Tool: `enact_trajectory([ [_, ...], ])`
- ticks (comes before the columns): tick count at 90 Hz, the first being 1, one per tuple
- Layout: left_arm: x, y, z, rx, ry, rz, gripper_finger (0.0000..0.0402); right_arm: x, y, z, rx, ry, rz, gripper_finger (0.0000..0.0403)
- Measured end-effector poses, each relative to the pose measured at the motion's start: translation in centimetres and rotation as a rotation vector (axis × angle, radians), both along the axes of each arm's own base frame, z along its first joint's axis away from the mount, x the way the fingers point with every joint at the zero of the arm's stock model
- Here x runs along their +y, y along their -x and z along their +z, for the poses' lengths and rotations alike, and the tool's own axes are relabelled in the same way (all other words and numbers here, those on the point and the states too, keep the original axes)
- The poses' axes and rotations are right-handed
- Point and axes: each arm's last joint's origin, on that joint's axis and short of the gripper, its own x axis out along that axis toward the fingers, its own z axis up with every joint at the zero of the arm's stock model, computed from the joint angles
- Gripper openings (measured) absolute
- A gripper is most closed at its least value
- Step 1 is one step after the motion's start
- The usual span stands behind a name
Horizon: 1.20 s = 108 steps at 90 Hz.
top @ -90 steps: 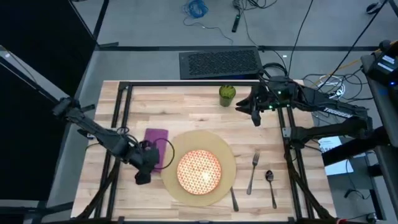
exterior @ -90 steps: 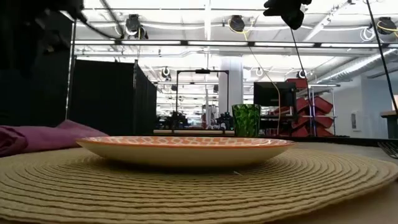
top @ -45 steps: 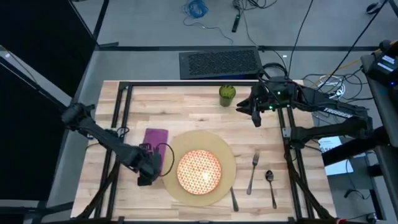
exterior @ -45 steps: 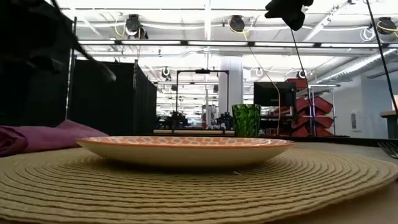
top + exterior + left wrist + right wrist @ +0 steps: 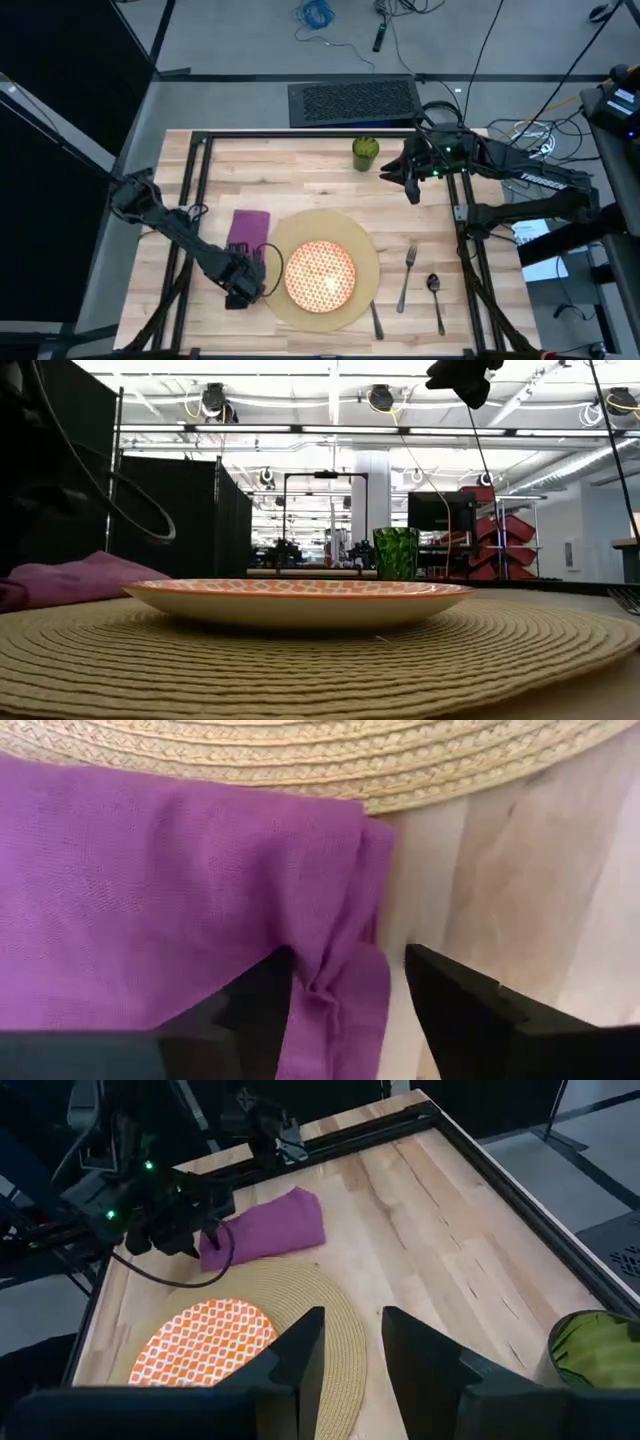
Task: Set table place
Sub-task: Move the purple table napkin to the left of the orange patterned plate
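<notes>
Table: I see the wooden table (image 5: 300, 170) with its black frame, set with a few things across the middle and right.
Mat: the round tan mat (image 5: 362, 285) lies near the front edge, about the middle of the table; in my low view its woven rings (image 5: 500, 650) fill the foreground.
Plate: a red-and-cream patterned plate (image 5: 320, 274) sits on the mat, roughly centred on it.
Napkin: a purple napkin (image 5: 247, 228) lies flat on the wood just left of the mat; in my left wrist view its edge (image 5: 150, 890) touches the mat's rim (image 5: 330, 760).
Left gripper: my left gripper (image 5: 243, 287) is low at the near end of the napkin, just left of the mat; the wrist view shows its fingers (image 5: 455, 1005) spread, one over the cloth, the other over bare wood, with a fold of cloth between them, not pinched.
Right gripper: my right gripper (image 5: 408, 180) waits raised over the far right part of the table, beside the cup, its fingers (image 5: 300, 1350) parted with nothing between them.
Cup: a green cup (image 5: 365, 153) stands upright near the far edge.
Cutlery: a fork (image 5: 407, 276) and a spoon (image 5: 435, 298) lie right of the mat, well apart from the plate; a knife (image 5: 376, 320) lies at the mat's near right edge.
</notes>
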Motion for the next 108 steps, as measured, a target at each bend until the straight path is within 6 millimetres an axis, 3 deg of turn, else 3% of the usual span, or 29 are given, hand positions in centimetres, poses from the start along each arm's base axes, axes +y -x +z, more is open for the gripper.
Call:
enact_trajectory([
  [34,-1.1,-0.1,0.6,-0.036,0.101,0.023,0.0032,0.0,0.0,0.0,0.000,-0.008,-0.004,0.0091],
  [47,-1.5,-0.2,0.8,-0.052,0.120,0.036,0.0014,0.0,0.0,0.0,-0.001,-0.008,-0.004,0.0091],
  [59,-1.7,-0.3,0.9,-0.046,0.147,0.036,0.0035,0.0,0.0,0.0,-0.001,-0.010,-0.006,0.0091],
  [90,-2.0,-0.1,0.9,0.018,0.245,0.032,0.0144,0.0,0.0,0.0,-0.002,-0.017,-0.007,0.0091],
  [108,-2.5,-0.6,1.8,0.006,0.271,0.047,0.0185,0.0,0.0,0.0,-0.002,-0.014,-0.005,0.0091],
])
